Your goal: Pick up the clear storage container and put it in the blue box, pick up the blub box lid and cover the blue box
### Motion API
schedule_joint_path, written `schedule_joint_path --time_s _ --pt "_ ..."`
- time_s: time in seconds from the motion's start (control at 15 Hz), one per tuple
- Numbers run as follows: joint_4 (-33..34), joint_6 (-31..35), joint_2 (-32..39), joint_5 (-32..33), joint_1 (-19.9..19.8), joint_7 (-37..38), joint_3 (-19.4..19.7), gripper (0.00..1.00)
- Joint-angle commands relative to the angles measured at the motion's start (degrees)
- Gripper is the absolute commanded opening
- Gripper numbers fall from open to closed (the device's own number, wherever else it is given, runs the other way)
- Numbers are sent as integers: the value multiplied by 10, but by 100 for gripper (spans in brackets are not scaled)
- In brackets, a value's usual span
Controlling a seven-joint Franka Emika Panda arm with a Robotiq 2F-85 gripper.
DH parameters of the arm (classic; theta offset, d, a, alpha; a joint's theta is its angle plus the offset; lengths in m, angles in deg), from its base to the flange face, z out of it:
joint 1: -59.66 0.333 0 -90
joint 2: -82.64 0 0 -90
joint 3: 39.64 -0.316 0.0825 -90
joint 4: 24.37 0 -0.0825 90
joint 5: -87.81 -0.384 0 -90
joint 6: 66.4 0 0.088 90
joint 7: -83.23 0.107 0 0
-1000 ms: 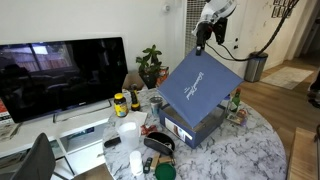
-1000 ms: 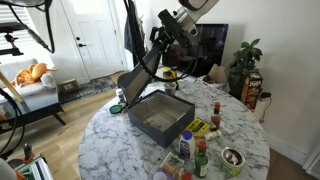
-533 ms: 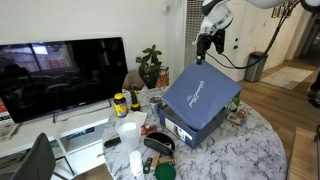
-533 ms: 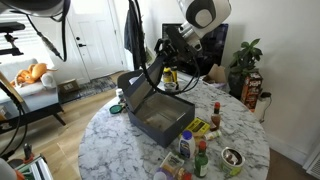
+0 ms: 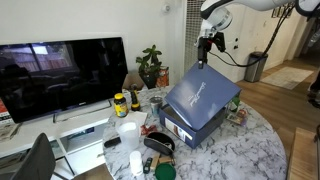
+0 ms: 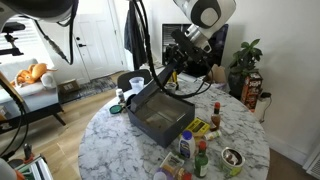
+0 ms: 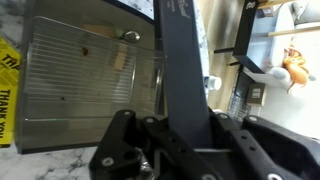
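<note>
The covering step is in hand. The clear storage container (image 7: 80,75) appears to lie already inside the blue box (image 5: 210,126), with its ribbed see-through floor showing in the wrist view, so the first half of the task looks done. The jaws are pinched almost shut on the upper edge of the blub box lid (image 5: 200,95). The lid hangs steeply tilted, its low edge down by the box's rim and its high edge raised above the opening. In an exterior view the lid (image 6: 148,88) slants up from one end of the box like a half-open flap; whether its low edge actually touches the rim I cannot tell. The box stands on the marbled surface (image 5: 255,150). The next move, as I judge it, calls for lowering the held edge and levelling the lid. Its rim should stay square with the box walls so it seats around them rather than catching on a corner, and only then should the jaws part.
</note>
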Motion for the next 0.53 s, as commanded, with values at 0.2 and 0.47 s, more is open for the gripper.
schedule_joint_path --time_s 0.2,0.47 --pt "19 64 21 107 7 61 -2 53" --pt "20 81 33 151 9 80 -5 82"
